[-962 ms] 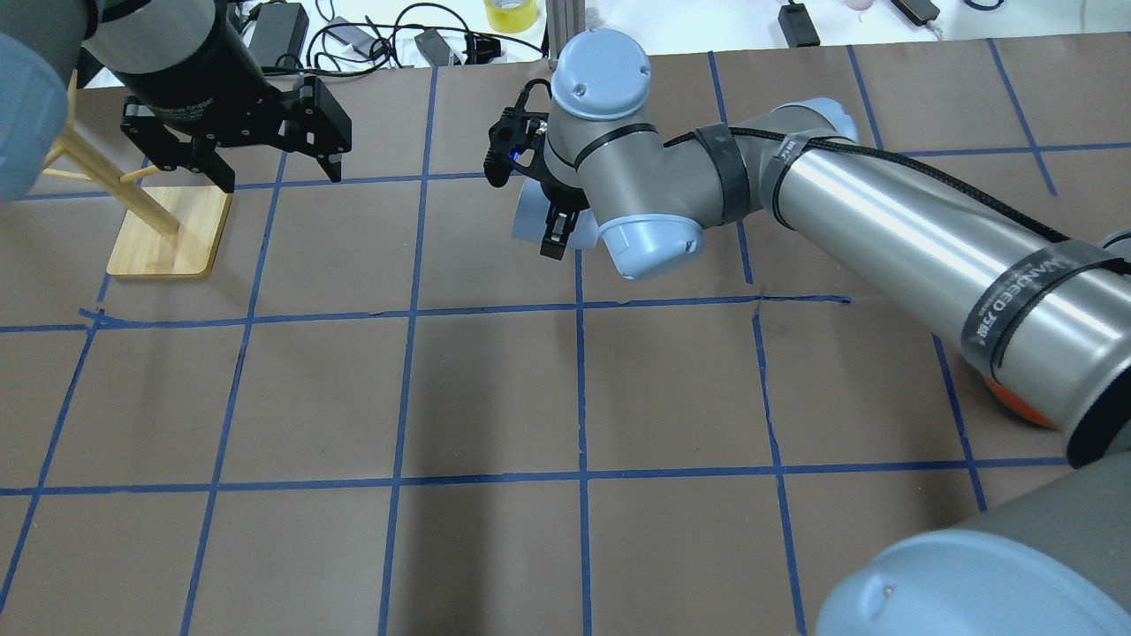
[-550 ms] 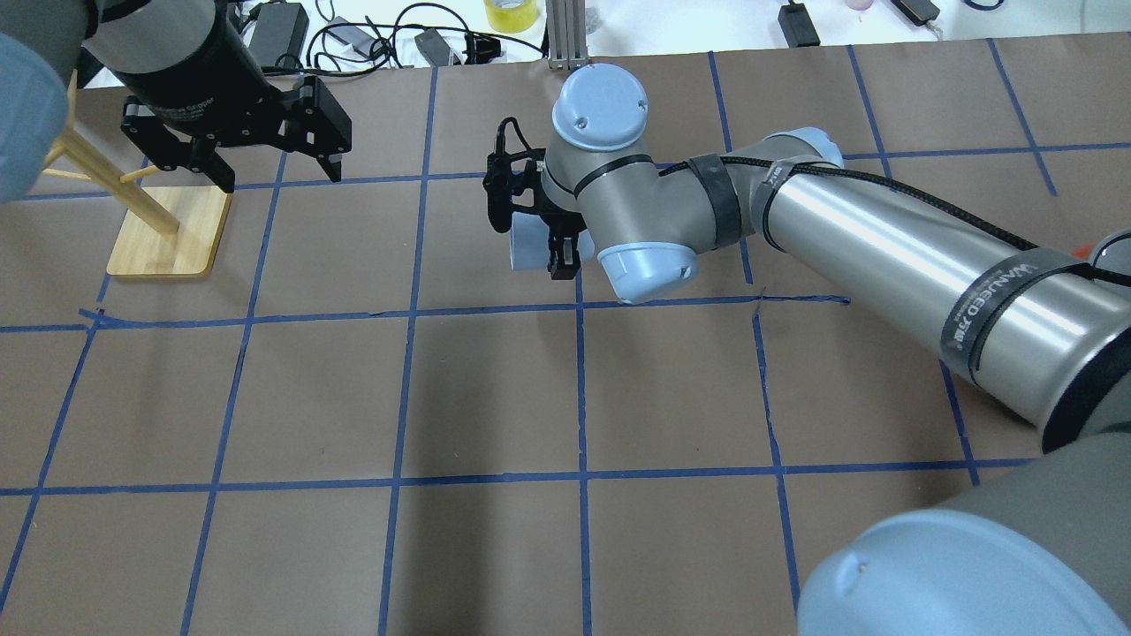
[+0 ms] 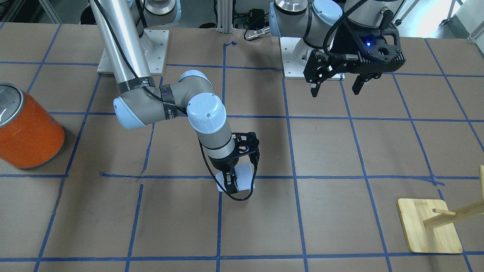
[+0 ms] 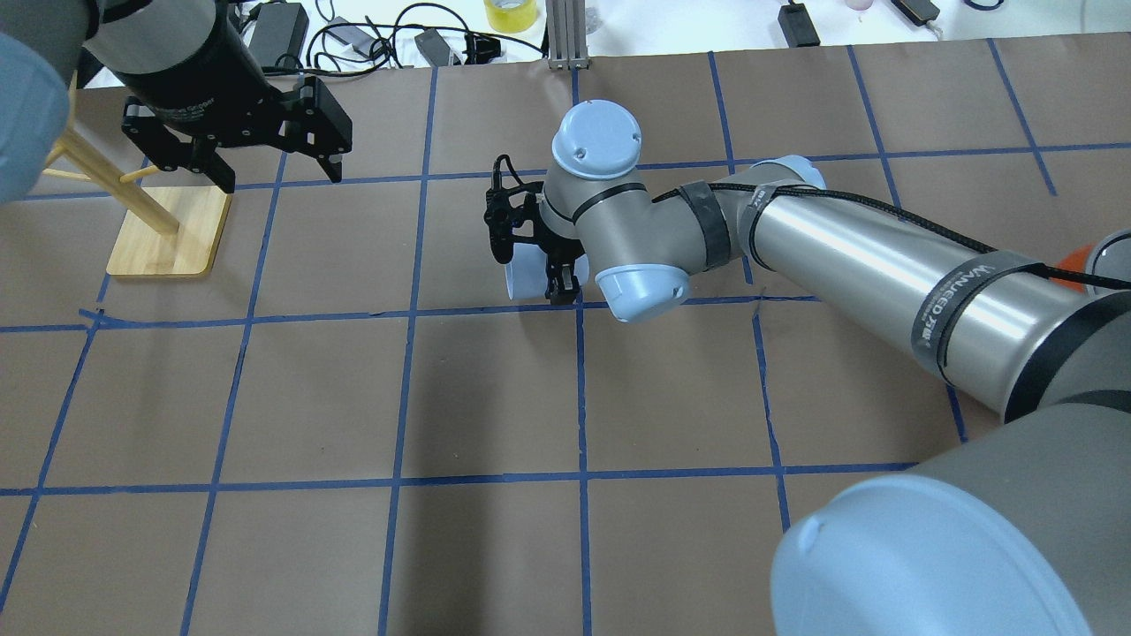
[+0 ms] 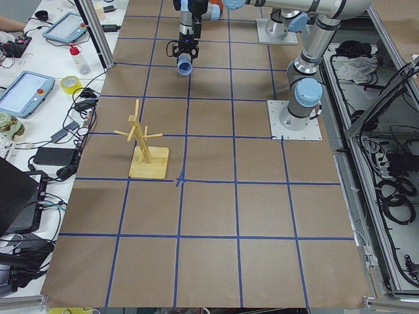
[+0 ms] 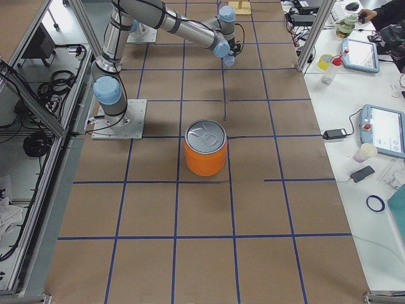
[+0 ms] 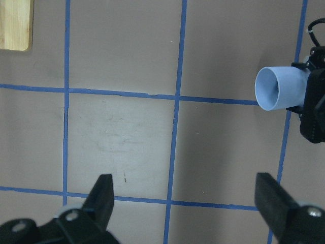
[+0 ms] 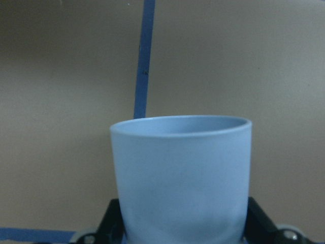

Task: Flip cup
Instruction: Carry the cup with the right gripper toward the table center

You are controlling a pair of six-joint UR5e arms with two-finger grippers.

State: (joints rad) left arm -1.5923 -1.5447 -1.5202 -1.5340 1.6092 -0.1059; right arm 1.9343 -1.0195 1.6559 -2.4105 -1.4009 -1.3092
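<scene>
The pale blue cup (image 4: 521,276) is held in my right gripper (image 4: 530,272), which is shut on it near the table's middle. In the left wrist view the cup (image 7: 279,87) lies sideways with its open mouth facing left. In the right wrist view the cup (image 8: 182,178) takes up the lower middle between the fingers, rim pointing away. In the front view the cup (image 3: 245,174) is low over a blue tape line; I cannot tell if it touches the table. My left gripper (image 4: 281,177) is open and empty, raised at the far left (image 3: 335,91).
A large orange can (image 3: 28,132) with a silver top stands on my right side (image 6: 205,149). A wooden peg rack (image 4: 168,231) stands on my left, below the left gripper. Cables and devices lie beyond the table's far edge.
My right arm has moved the cup toward my near side and a little left, lowering it. The left arm has not moved.
</scene>
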